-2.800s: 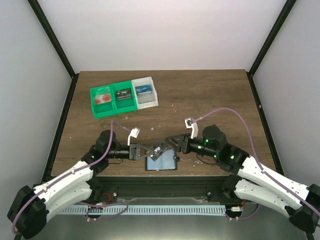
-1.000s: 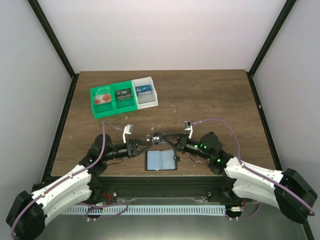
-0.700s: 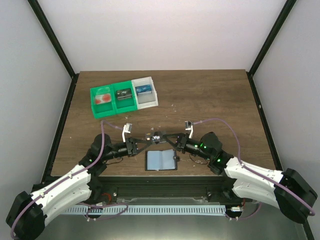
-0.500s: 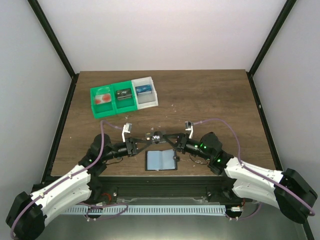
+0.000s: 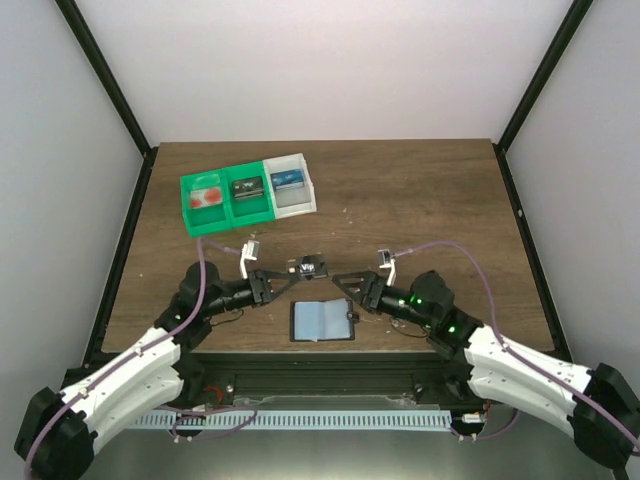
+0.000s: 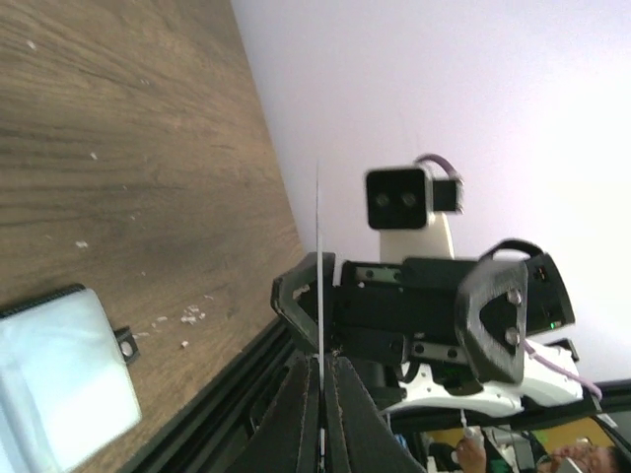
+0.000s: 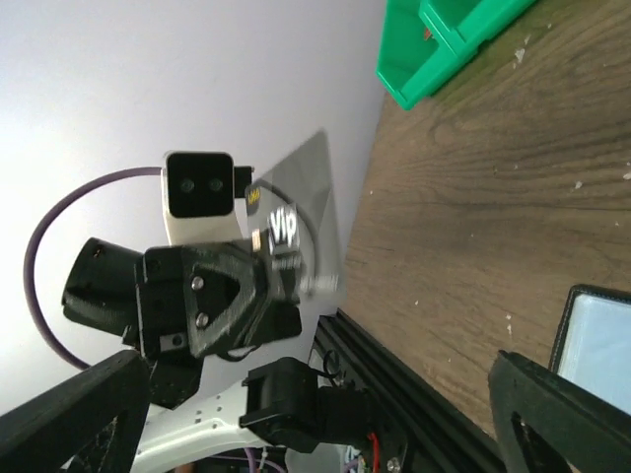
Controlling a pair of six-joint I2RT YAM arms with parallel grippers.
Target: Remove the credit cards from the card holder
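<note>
The black card holder [image 5: 323,321] lies open on the table near the front edge, its blue-grey inside up; it also shows in the left wrist view [image 6: 59,379] and the right wrist view [image 7: 603,340]. My left gripper [image 5: 291,268] is shut on a thin dark card marked Vip [image 5: 306,265], held in the air behind the holder. That card is edge-on in the left wrist view [image 6: 318,246] and face-on in the right wrist view [image 7: 296,232]. My right gripper [image 5: 340,281] stands open just right of the card, not touching it. A red and pale credit card [image 5: 207,196] lies in the tray.
A green-and-white three-compartment tray [image 5: 222,215] stands at the back left; its middle bin holds a black card [image 5: 246,188] and its white bin a blue card [image 5: 286,180]. Small white crumbs dot the wood near the middle.
My right gripper has let go of the Vip card, opened wide and drawn back to the right. My left gripper has shut on the card and now holds it alone, shifted slightly left.
</note>
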